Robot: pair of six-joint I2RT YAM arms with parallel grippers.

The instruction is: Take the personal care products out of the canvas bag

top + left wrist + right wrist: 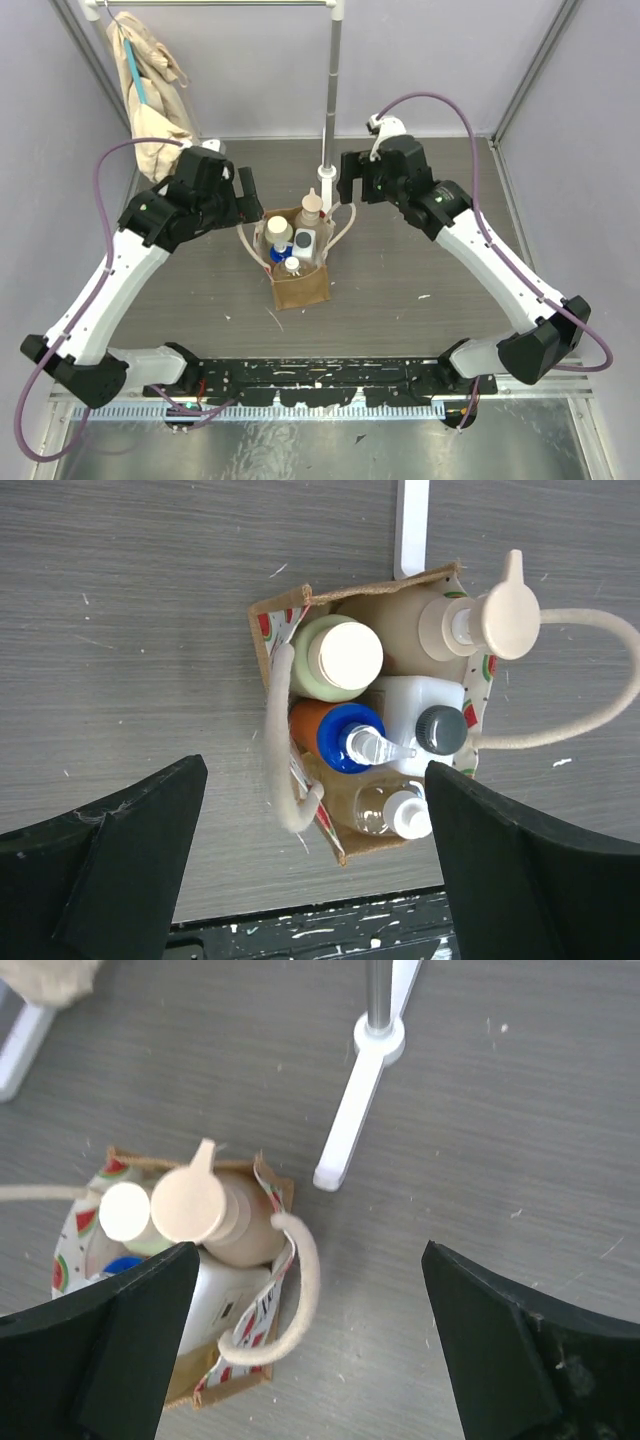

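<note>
The canvas bag (303,285) stands upright mid-table with all five personal care products inside. In the left wrist view the bag (258,645) holds the olive-green bottle (345,656), the tan pump-top (508,610), the orange-and-blue bottle (350,736), the white dark-capped bottle (440,728) and the small amber bottle (405,813). My left gripper (246,195) (315,770) hovers above the bag's left side, open and empty. My right gripper (356,178) (310,1250) hovers above and to the right of the bag (232,1385), open and empty. The pump-top (188,1203) shows below it.
A white stand with a metal pole (331,100) rises just behind the bag; its foot (350,1125) lies near the right gripper. A beige cloth (152,95) hangs at the back left. A black rail (320,385) runs along the near edge.
</note>
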